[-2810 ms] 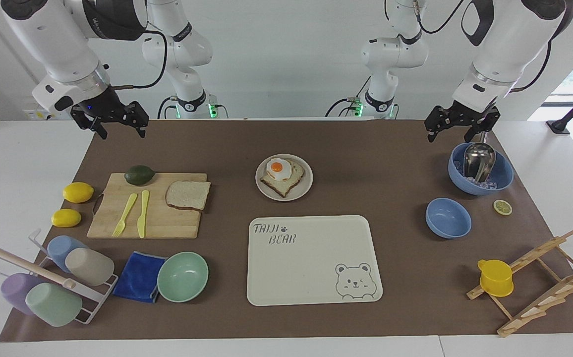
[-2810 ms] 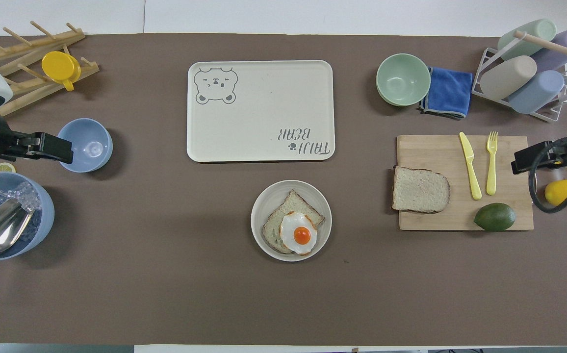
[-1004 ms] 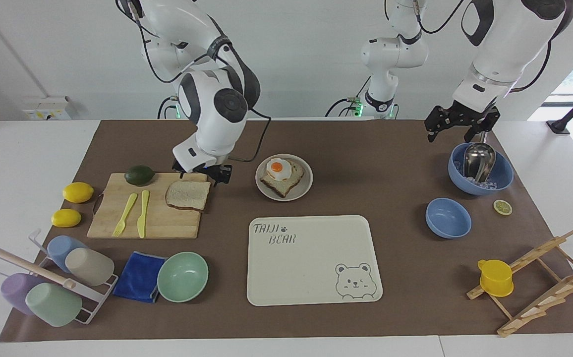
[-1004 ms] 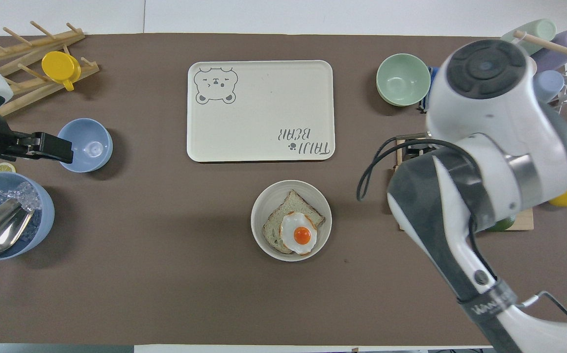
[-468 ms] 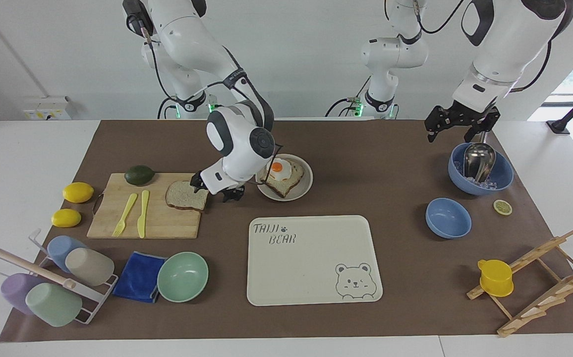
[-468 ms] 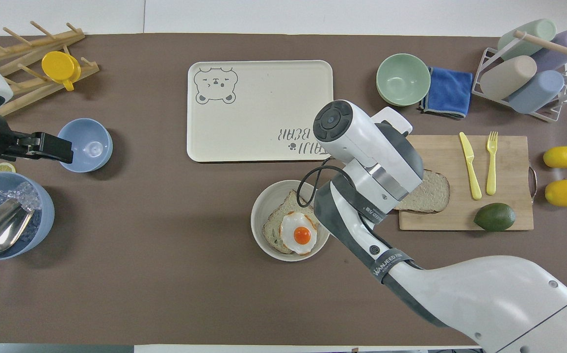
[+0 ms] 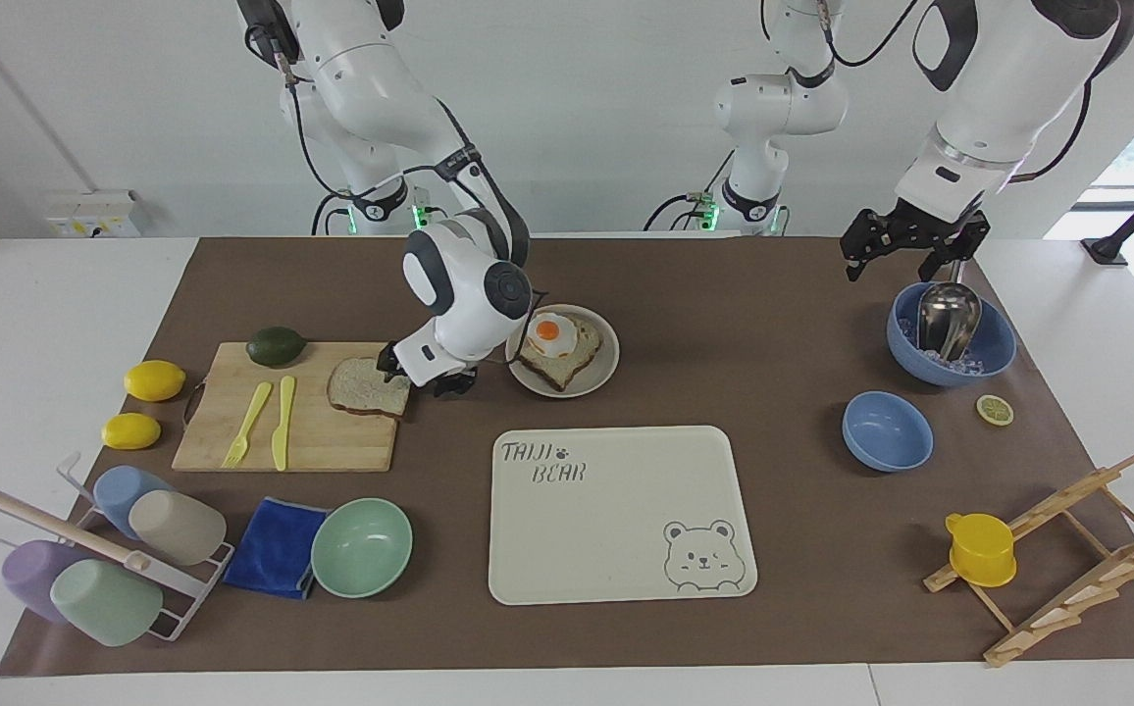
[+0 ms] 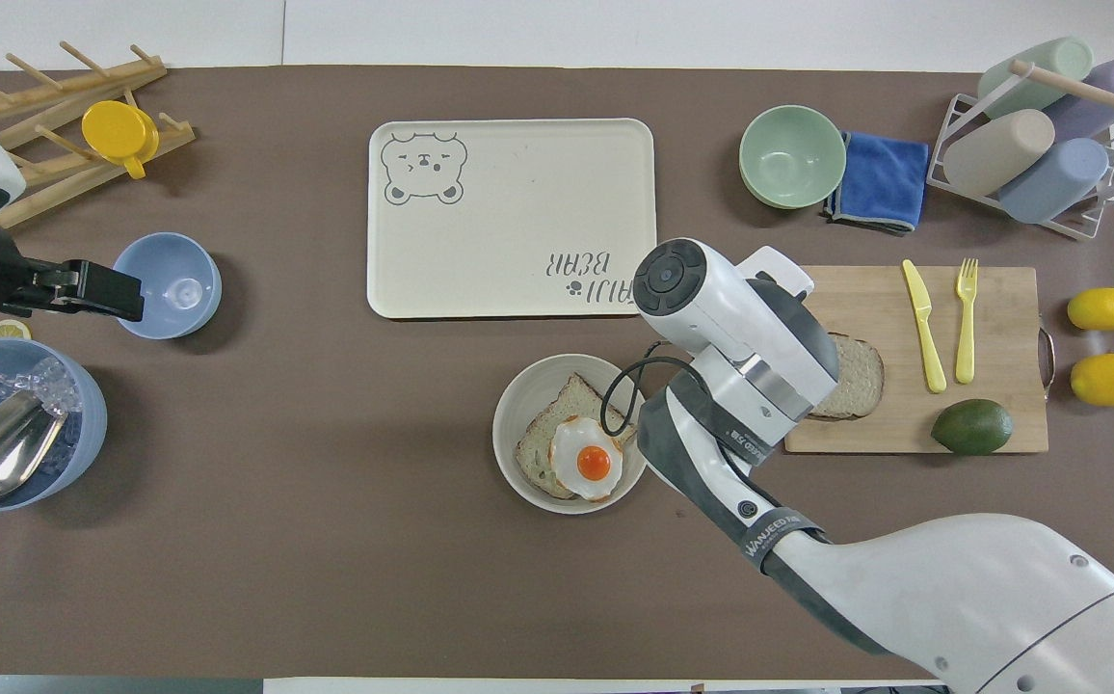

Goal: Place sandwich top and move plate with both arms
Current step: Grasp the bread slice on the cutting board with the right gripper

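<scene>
The sandwich top (image 7: 363, 385) is a plain bread slice lying on the wooden cutting board (image 7: 332, 441), at the board's end beside the plate. The plate (image 7: 607, 367) holds a toast slice with a fried egg (image 7: 555, 341). My right gripper (image 7: 425, 383) is low and open. One finger is over the bread's edge that faces the plate, the other over the table next to the board. In the overhead view the right arm's wrist hides the gripper and part of the sandwich top (image 8: 863, 371), next to the plate (image 8: 518, 405). My left gripper (image 7: 905, 252) waits, open, high up near the small blue bowl (image 7: 994, 353).
The bear-print tray (image 7: 616, 510) lies farther from the robots than the plate. An avocado (image 7: 276, 345), a yellow knife and a fork (image 7: 251, 422) are on the board, with two lemons (image 7: 154, 379) beside it. A mint bowl (image 7: 361, 546), a blue cloth, a cup rack, a small blue bowl (image 7: 887, 429) and a wooden rack with a yellow cup (image 7: 981, 549) are around.
The right arm swung in from the table's edge and came down at the bread slice. In the last half second it shifted slightly toward the slice. The left arm has not moved.
</scene>
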`<state>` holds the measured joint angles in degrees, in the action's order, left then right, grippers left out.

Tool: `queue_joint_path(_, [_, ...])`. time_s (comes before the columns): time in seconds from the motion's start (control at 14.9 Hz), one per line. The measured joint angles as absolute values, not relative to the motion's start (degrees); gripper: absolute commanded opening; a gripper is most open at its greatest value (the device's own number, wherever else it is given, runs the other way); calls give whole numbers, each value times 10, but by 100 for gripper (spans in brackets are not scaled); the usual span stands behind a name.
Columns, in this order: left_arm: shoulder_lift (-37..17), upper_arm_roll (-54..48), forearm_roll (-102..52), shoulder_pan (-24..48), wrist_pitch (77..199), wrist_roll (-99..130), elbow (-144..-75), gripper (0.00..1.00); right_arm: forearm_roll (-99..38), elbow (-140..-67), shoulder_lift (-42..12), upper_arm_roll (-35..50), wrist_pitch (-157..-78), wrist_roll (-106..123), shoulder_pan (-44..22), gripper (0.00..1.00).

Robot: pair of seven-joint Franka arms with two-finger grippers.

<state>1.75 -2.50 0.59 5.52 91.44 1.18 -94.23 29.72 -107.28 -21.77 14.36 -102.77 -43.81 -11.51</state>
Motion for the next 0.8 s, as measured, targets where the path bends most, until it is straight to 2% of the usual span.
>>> queue_joint_path(0.2, [18,-25,6,55,914,12,-942,100,297,-1096,-209,144,-1041,-438,-108,76])
queue_joint_path(0.6, [18,-25,6,55,914,12,-942,100,297,-1120,-201,144,-1057,-438,-104,72])
queue_joint_path(0.8, [18,-25,6,55,914,12,-942,100,297,-1129,-199,143,-1062,-438,-100,58])
